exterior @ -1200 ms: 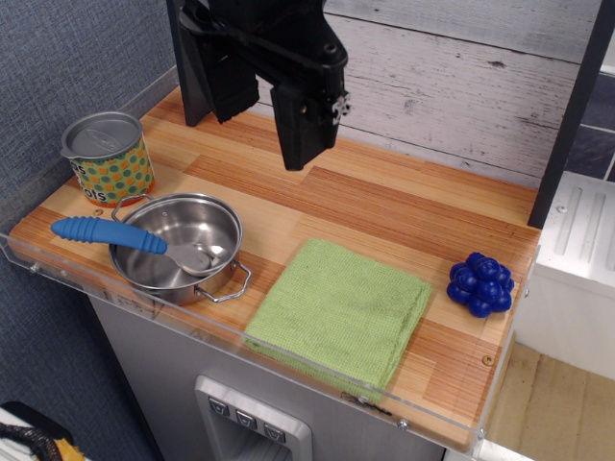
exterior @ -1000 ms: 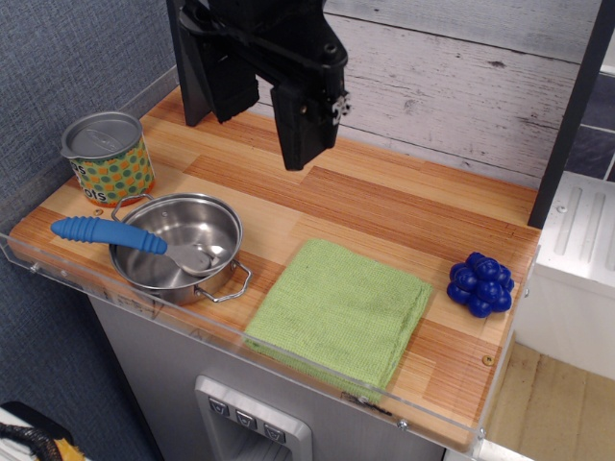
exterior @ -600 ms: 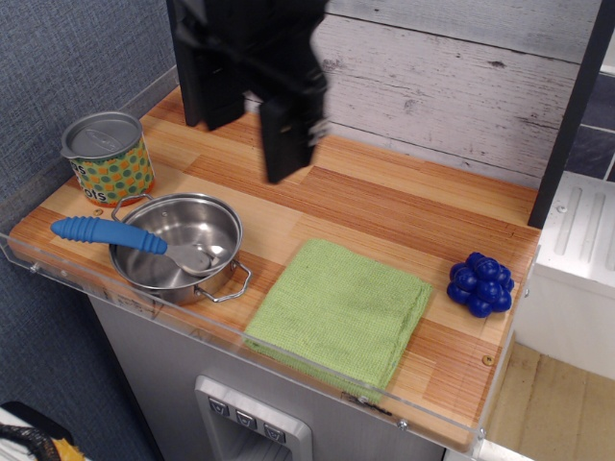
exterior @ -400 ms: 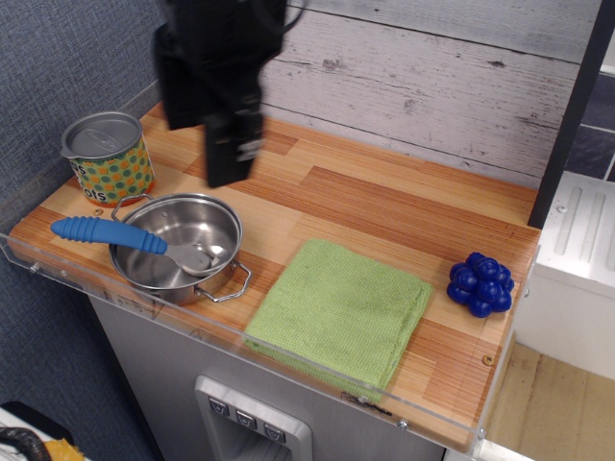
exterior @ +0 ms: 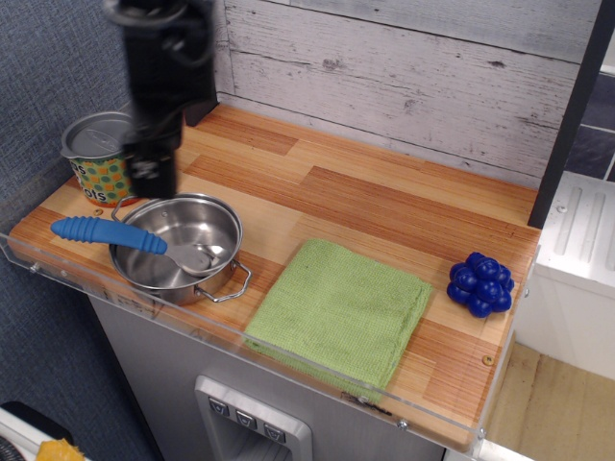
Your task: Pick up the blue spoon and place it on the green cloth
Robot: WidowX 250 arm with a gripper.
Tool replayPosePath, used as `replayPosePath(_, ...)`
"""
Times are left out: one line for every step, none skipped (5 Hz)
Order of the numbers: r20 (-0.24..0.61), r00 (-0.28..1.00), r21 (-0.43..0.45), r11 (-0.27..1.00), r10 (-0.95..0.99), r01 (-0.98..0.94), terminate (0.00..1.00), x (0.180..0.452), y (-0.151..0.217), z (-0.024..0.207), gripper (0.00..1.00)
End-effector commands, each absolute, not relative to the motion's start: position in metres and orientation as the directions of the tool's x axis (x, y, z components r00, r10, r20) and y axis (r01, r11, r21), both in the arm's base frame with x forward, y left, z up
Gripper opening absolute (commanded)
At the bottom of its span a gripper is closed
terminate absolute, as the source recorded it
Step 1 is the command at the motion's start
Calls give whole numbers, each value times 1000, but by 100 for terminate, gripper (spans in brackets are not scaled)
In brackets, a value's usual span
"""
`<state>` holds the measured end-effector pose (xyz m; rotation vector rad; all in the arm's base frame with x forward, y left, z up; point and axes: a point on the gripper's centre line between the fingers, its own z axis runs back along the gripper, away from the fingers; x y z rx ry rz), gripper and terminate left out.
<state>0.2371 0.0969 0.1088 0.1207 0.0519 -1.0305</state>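
The blue spoon [exterior: 108, 233] lies across the left rim of a steel pot [exterior: 183, 245]; its blue ribbed handle sticks out to the left and its silver bowl rests inside the pot. The green cloth [exterior: 341, 309] lies flat on the wooden counter near the front edge, right of the pot. My black gripper [exterior: 152, 182] hangs over the left of the counter, just above the pot's back-left rim and above the spoon handle, touching neither. It is blurred by motion, and its jaws cannot be made out.
A can with a dotted yellow-green label [exterior: 106, 158] stands behind the pot at the far left, close to the gripper. A dark blue grape-like cluster [exterior: 480, 284] sits at the right. A clear plastic lip [exterior: 288, 355] runs along the counter's front edge.
The gripper has swept from the back centre of the counter to the left and downward, ending over the pot's back-left rim. The spoon, pot, cloth and other objects have not moved.
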Motion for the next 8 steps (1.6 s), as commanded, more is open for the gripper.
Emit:
replayPosePath(-132,307,76,299,-942,951,0,246,114,99,100)
replayPosePath(-138,350,124,334,-927,934,0,248,116,90,100)
replayPosePath(-167,394,127,377,-904,918,0,247,119,74,100)
replayPosePath(-187,439,130,420,-879,898,0,248,122,62,100)
replayPosePath(-188,441,132,423,-877,897,0,250,121,54,100)
replayPosePath(-190,439,118,423,-878,898,0,248,119,47,100)
replayPosePath(-184,438,119,423,-880,898,0,247,118,47,100)
replayPosePath(-192,452,108,439,-871,892,0,248,121,41,100)
